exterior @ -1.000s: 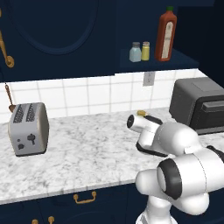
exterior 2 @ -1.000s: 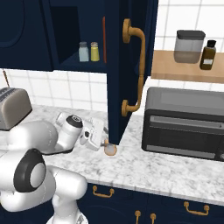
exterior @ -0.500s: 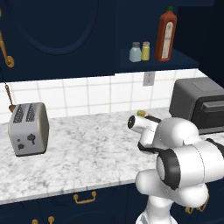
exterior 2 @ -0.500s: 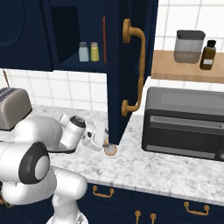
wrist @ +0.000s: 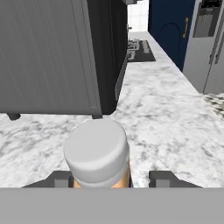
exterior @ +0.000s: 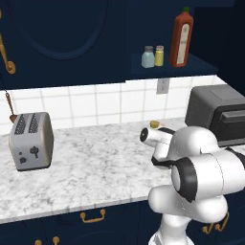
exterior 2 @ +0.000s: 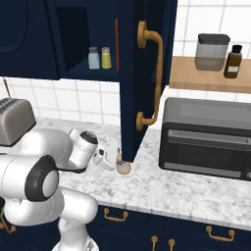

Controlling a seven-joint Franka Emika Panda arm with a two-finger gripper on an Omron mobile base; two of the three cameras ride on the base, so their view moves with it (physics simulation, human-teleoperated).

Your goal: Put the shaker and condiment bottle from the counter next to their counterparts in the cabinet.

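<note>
Marble tabletop [exterior 2: 196,186] carries the bottle [wrist: 98,155] beside the cabinet [exterior 2: 147,59] door, between the fingers [wrist: 159,178], whether pinched I cannot tell; the shaker [exterior: 148,57] already stands by its yellow counterpart [exterior: 159,56], so half the job remains.

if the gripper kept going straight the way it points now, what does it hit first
The condiment bottle: its pale cap sits right between the fingertips of the gripper, nearly touching. Beyond it, probably the dark toaster oven on the marble counter, though depth is unclear.
</note>
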